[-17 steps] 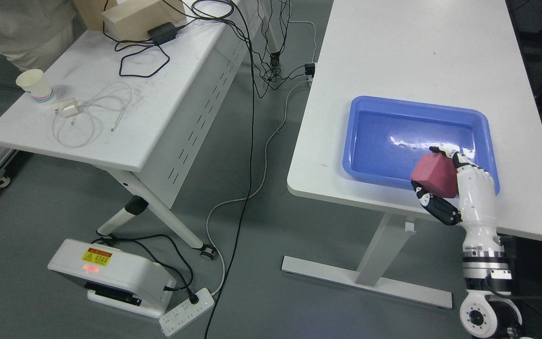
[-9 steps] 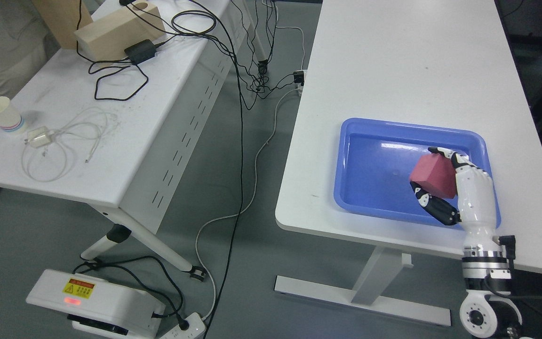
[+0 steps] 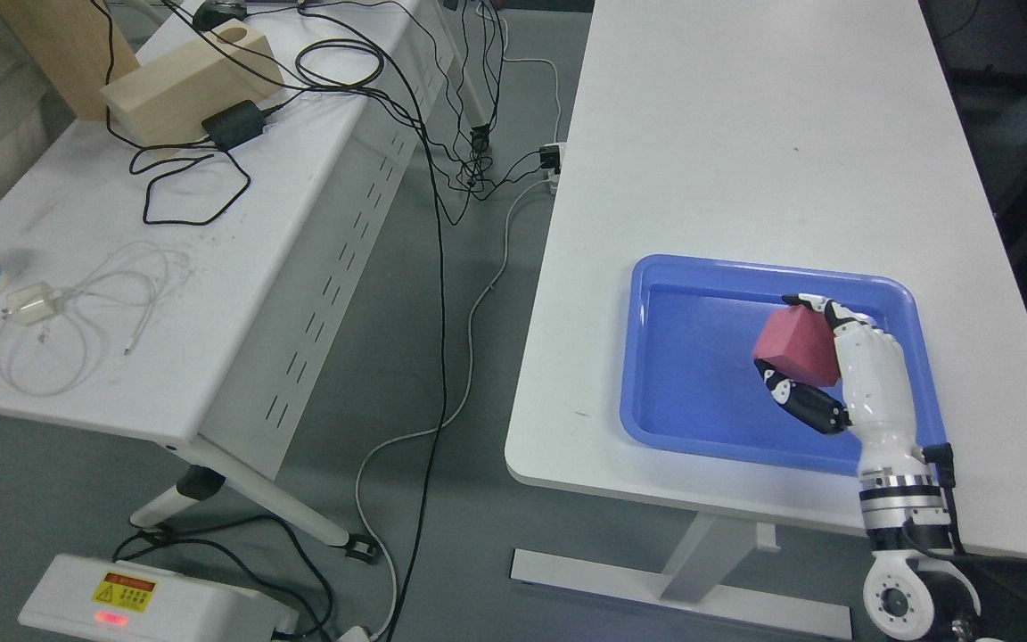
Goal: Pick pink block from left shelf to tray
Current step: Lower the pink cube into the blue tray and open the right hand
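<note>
At the lower right of the frame, the right robot hand (image 3: 821,374) grips the pink block (image 3: 794,348), fingers curled around it, over the blue tray (image 3: 683,419). The tray sits on the white bench (image 3: 745,134).

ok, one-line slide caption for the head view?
Right hand holds the pink block over the blue tray on the white table.

no legible text, only a blurred warning label (image 3: 124,591)
</note>
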You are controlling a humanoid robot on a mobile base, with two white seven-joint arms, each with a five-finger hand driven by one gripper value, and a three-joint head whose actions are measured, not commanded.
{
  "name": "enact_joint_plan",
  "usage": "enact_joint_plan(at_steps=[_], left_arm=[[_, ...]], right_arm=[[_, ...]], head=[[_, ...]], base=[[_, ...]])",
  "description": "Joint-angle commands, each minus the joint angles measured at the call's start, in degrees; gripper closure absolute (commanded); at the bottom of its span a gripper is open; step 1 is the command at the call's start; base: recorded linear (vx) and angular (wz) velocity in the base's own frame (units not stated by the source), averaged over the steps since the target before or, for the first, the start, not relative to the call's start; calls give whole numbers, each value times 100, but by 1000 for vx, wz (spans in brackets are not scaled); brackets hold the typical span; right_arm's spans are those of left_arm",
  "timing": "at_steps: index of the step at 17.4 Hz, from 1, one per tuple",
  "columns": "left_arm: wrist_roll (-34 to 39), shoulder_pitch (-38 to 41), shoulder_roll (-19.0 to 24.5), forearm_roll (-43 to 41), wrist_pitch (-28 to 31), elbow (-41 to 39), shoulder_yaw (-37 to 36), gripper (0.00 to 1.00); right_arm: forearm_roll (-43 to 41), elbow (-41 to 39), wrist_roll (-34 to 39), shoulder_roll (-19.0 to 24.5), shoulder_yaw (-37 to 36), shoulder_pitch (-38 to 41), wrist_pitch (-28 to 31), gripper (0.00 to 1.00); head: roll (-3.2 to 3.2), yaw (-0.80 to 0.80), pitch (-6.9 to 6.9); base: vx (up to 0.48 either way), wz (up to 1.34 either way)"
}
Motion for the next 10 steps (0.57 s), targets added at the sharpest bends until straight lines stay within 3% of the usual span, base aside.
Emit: enact_joint_plan(at_steps=[1, 6, 10], left_arm=[[-3, -123, 100, -9, -3, -100, 0, 0], [-3, -123, 100, -9, -3, -100, 0, 0], [-3, -123, 100, -9, -3, -100, 0, 0]], right_arm=[[-310, 36, 424, 48, 122, 4, 177, 46], [-1005, 36, 583, 65, 61, 57, 291, 23], [-1470, 36, 513, 83, 17, 66, 485, 19]], head=[[0, 0, 0], [0, 0, 0], [0, 0, 0]], base=[[49, -32], [37, -10], [20, -4]])
